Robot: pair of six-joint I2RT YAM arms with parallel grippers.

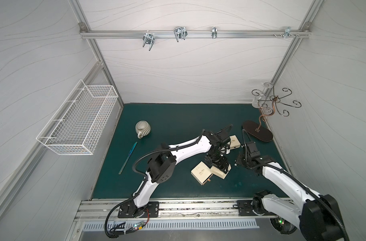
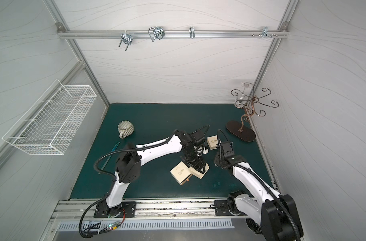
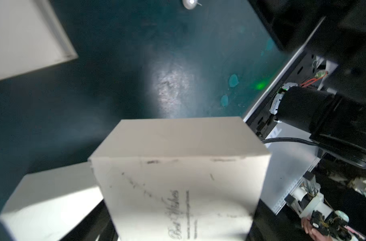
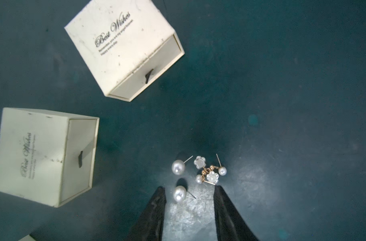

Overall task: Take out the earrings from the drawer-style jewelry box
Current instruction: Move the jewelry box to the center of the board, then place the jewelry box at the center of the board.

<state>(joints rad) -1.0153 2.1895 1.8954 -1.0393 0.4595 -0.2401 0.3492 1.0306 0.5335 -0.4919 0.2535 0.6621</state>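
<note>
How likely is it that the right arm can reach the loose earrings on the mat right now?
Probably yes. The right gripper hovers at the earrings with its fingers apart, one pearl stud lying between them. Bare mat surrounds them, and the cream boxes sit apart from them.

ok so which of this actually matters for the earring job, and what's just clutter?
Job:
- earrings, loose by the right gripper
- gripped box, in the left gripper
- front box
- back box

Clutter:
- ribbed mug
- blue knife-shaped tool
- wire basket
- jewelry stand
- rail hooks
</note>
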